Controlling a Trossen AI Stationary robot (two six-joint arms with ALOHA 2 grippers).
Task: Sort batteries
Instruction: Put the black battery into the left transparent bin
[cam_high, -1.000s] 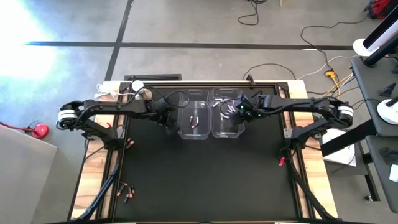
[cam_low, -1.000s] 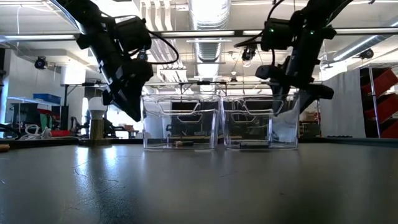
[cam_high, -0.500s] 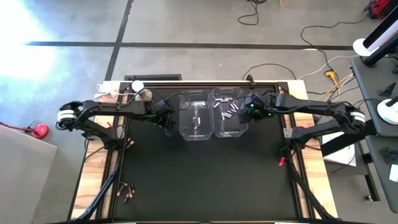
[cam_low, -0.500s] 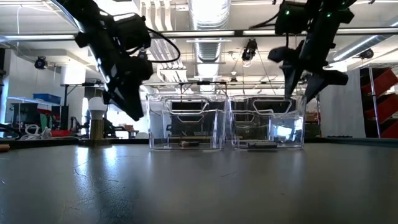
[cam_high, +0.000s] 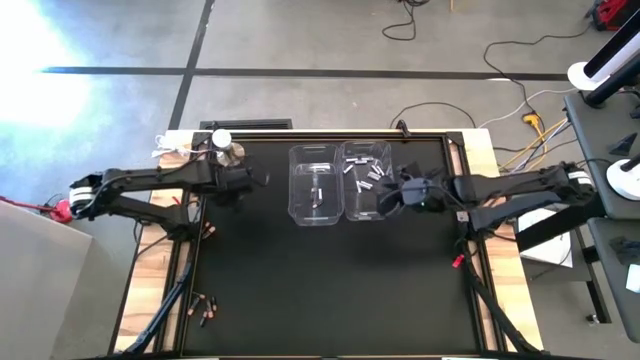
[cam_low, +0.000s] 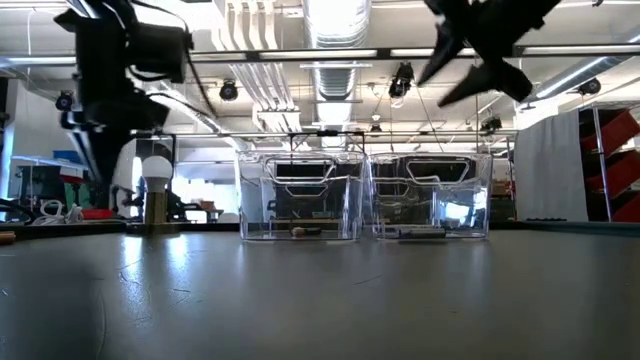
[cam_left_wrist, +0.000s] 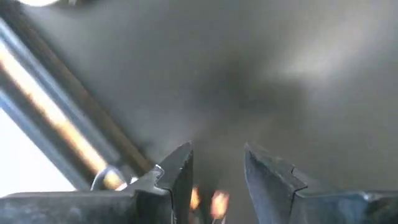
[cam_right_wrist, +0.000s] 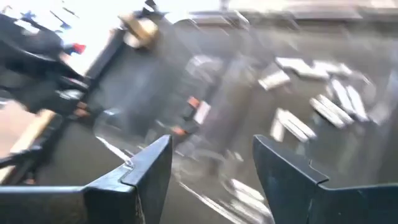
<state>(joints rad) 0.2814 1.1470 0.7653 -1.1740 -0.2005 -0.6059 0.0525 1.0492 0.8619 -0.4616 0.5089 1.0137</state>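
Note:
Two clear plastic bins stand side by side at the table's far middle. The left bin (cam_high: 315, 187) holds a few copper batteries (cam_right_wrist: 193, 109). The right bin (cam_high: 368, 180) holds several white batteries (cam_high: 363, 178), also seen as white batteries (cam_right_wrist: 323, 93) in the right wrist view. My left gripper (cam_high: 250, 183) hangs open over bare mat left of the bins, pointing down, with nothing between its fingers (cam_left_wrist: 217, 152). My right gripper (cam_high: 392, 197) is open and raised at the right bin's right side, slanting down toward it (cam_right_wrist: 211, 143).
Loose copper batteries lie by the table's left rail (cam_high: 208, 230) and near the front left corner (cam_high: 205, 308). A lamp-like brass post (cam_low: 155, 195) stands at the far left. A small red bit (cam_high: 453, 260) sits on the right rail. The mat's near half (cam_high: 330, 290) is otherwise bare.
My left gripper has drawn away from the left bin toward the table's left edge and tipped over until it points down. My right gripper has pulled back from above the right bin toward the table's right edge, risen, and levelled out somewhat.

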